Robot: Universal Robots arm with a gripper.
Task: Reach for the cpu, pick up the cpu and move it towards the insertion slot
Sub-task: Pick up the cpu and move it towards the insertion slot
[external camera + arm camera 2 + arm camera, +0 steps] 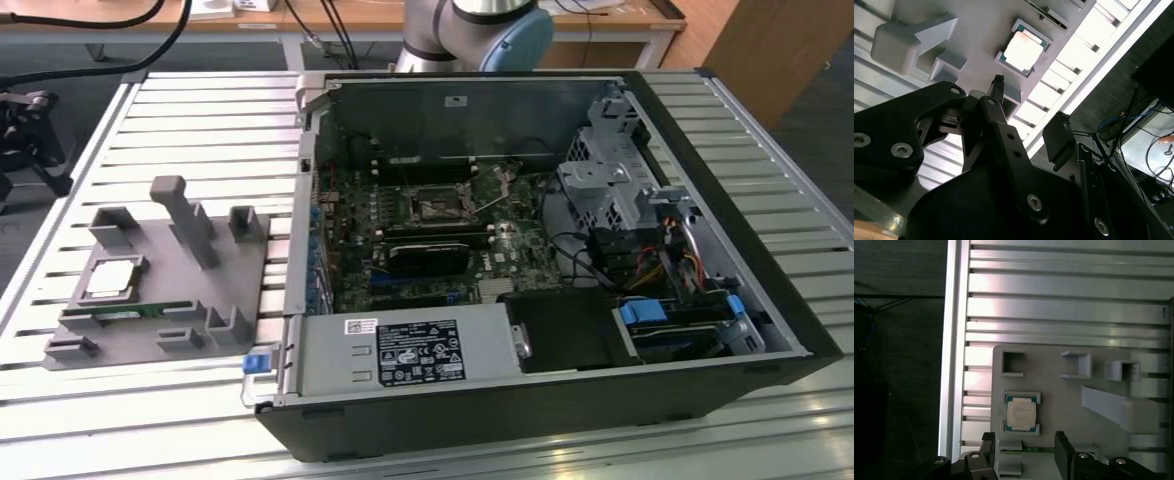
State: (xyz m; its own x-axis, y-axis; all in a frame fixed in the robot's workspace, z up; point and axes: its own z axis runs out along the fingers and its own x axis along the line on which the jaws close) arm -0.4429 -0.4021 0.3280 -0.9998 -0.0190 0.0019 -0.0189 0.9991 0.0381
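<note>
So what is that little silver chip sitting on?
The cpu lies flat on a grey holder, framed by small raised tabs, and the holder rests on the slatted metal table. Whatever is directly beneath it is covered.

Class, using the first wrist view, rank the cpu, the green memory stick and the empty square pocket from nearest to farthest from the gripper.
1. The green memory stick, between the fingers of the open gripper.
2. The cpu, seated just beyond it.
3. The empty square pocket, past the cpu.

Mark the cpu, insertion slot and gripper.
cpu (1021,414), first wrist view, centre of metal top.
insertion slot (439,206), exterior view, dark centre.
gripper (1024,446), first wrist view, midway between fingertips.
</note>
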